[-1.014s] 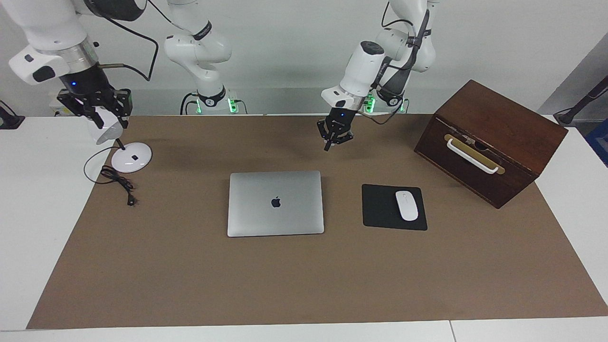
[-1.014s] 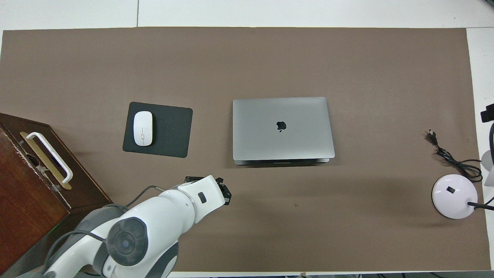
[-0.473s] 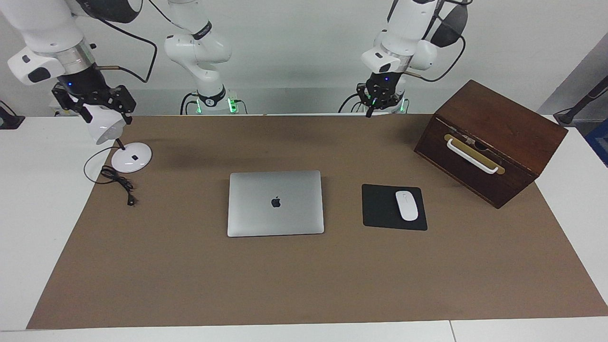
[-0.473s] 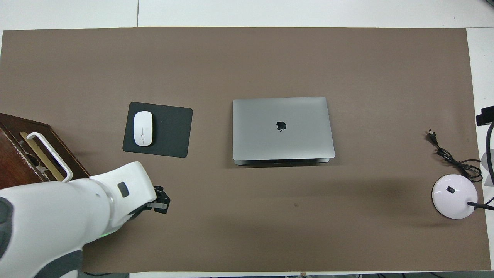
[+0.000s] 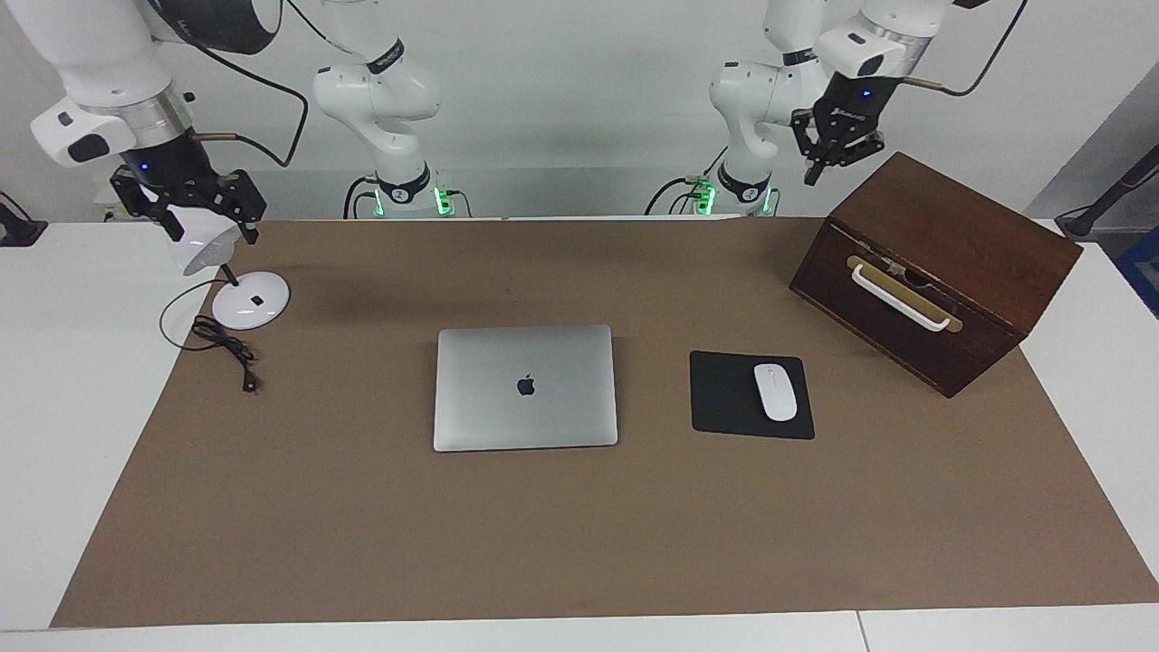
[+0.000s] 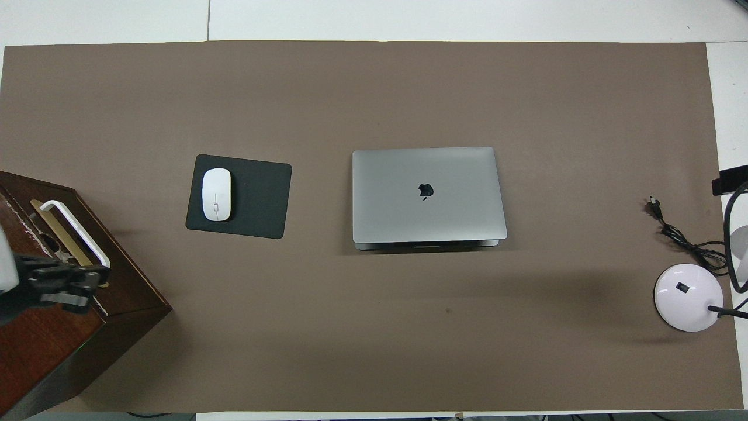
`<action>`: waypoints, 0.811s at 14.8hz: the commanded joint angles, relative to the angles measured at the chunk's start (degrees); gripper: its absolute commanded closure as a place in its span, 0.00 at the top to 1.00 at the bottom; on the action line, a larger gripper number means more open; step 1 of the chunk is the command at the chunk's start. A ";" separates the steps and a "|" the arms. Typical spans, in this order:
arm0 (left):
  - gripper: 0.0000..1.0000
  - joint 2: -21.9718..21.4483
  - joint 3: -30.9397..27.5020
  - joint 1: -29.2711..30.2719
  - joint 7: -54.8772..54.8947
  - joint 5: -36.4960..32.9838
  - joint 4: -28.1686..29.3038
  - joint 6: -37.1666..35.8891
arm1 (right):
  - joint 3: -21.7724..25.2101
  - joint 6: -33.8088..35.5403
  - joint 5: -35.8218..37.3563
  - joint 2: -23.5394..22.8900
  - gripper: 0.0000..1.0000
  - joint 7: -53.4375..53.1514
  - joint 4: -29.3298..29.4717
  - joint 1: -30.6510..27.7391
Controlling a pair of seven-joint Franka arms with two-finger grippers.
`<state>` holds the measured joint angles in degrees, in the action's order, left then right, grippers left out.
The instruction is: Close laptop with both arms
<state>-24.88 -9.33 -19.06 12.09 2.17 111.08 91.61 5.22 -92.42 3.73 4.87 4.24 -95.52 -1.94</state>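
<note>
1. both halves of the laptop (image 5: 525,388) lie flat together, lid down with the logo up, in the middle of the brown mat (image 5: 579,543) on the worktop, beside the mouse pad (image 5: 750,395) with its white mouse (image 5: 775,391). i judge the closing done; nothing seems left but parking the arms.
2. i see the left pincer (image 5: 834,156) raised over the wooden box (image 5: 937,267), fingertips together, holding nothing.
3. i see the right pincer (image 5: 188,204) up over the desk lamp (image 5: 237,290) at the right arm's end, its fingers spread apart and empty.
4. compared with a second ago, the left pincer has pulled away from above the mat near the laptop's front edge and risen toward the box; the right pincer has opened wider and barely shifted. the laptop has not moved.
</note>
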 commanded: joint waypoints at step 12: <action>1.00 2.55 0.72 13.34 3.11 -2.96 -3.33 1.29 | -0.65 -1.62 -2.93 1.46 1.00 -2.04 -1.95 -0.52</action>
<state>-23.88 -9.28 -6.89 16.46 0.59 109.24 92.34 4.90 -92.70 2.19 4.88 2.80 -95.76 -1.84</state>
